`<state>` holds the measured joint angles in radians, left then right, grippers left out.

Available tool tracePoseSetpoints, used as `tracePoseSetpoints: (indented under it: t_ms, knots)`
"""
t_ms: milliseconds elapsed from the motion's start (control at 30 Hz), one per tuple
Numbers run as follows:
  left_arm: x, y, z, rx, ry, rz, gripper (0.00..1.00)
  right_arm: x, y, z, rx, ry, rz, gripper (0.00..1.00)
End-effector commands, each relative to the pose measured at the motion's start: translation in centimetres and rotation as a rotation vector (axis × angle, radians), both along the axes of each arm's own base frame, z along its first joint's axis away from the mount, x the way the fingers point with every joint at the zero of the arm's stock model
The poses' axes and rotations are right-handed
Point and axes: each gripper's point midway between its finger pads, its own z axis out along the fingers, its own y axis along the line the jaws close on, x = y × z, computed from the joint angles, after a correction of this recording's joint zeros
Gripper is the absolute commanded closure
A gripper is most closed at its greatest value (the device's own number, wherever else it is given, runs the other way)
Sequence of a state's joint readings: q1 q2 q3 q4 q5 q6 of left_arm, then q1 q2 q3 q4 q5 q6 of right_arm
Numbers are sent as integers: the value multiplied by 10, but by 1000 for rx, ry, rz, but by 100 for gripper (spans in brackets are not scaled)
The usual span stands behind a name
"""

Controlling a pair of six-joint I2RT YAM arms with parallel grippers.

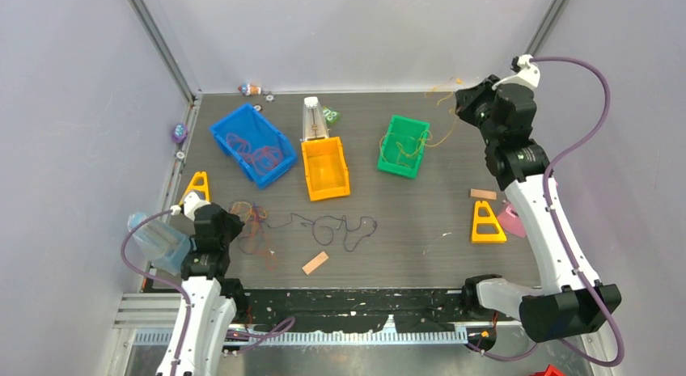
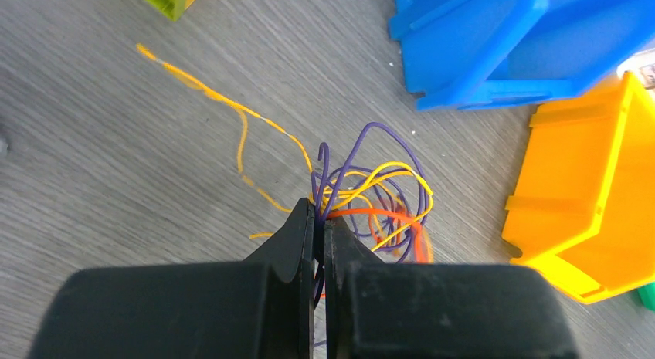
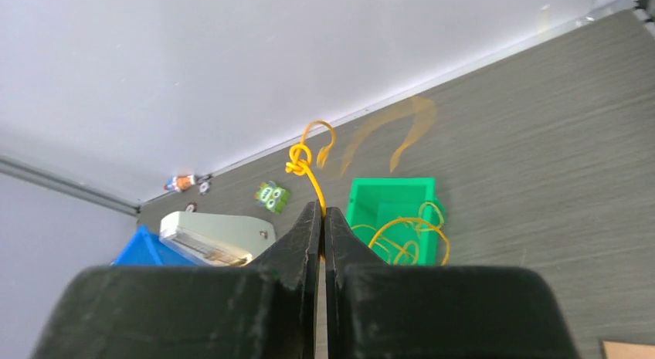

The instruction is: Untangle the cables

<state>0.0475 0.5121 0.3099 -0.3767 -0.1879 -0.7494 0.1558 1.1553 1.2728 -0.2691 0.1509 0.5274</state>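
A tangle of purple, yellow and orange cables lies at the near left of the table. My left gripper is shut on purple strands of it. In the top view that left gripper sits at the tangle, and a dark purple cable trails right along the table. My right gripper is shut on a yellow cable with a knot in it. In the top view the right gripper is raised at the back right. The yellow cable hangs from it into the green bin.
A blue bin holding red-orange cables and an orange bin stand at the back. A white wedge-shaped device, a green owl toy, yellow triangular stands and tan blocks are scattered about.
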Motion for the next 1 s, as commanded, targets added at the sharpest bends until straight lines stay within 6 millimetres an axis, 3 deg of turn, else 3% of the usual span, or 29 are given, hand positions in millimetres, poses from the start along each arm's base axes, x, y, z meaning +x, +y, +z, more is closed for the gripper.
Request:
tracePoseSetpoints:
  t_ms: [0, 200, 367, 467, 833, 933, 967]
  knots:
    - [0, 11, 2, -3, -25, 78, 100, 12, 18, 27, 56, -58, 81, 95]
    - [14, -10, 25, 13, -87, -92, 100, 35, 55, 17, 52, -22, 276, 95]
    - [20, -25, 47, 19, -140, -201, 100, 50, 62, 0, 72, 20, 295, 95]
    - [20, -30, 58, 33, -167, -230, 100, 60, 65, -18, 85, 67, 299, 95]
    - [22, -36, 77, 56, -208, -269, 100, 90, 72, -118, 125, 268, 282, 95]
    - [23, -52, 77, 42, -204, -344, 100, 98, 81, -129, 117, 298, 305, 95]
    - [23, -54, 77, 43, -201, -353, 100, 101, 83, -143, 105, 334, 309, 95]
